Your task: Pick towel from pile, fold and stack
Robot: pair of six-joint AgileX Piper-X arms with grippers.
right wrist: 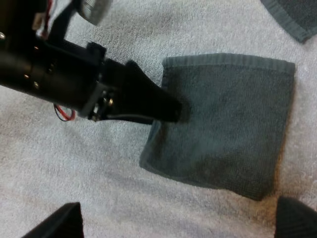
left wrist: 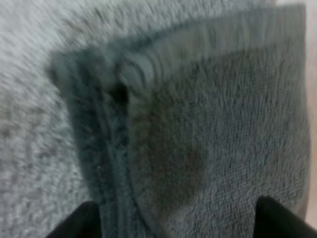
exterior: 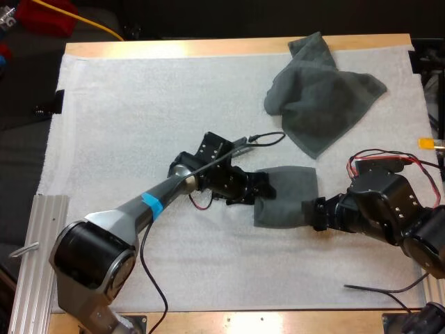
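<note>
A folded dark grey-green towel [exterior: 286,195] lies flat on the white mat [exterior: 139,118] near the middle. My left gripper [exterior: 263,189] sits at its left edge. In the left wrist view its fingers [left wrist: 74,223] stand wide apart over the towel's folded corner [left wrist: 198,139], open. My right gripper [exterior: 316,212] is high above the towel's right edge. Its fingers [right wrist: 54,223] are spread apart with nothing between them, above the folded towel's edge. The left gripper [right wrist: 168,106] rests on that towel's left edge. A crumpled towel [exterior: 320,97] lies at the mat's far right.
A metal rail [exterior: 38,257] runs along the mat's near left side. A loose black cable [exterior: 268,138] lies at the mat's near right. The wooden table edge [exterior: 208,47] borders the mat's far side.
</note>
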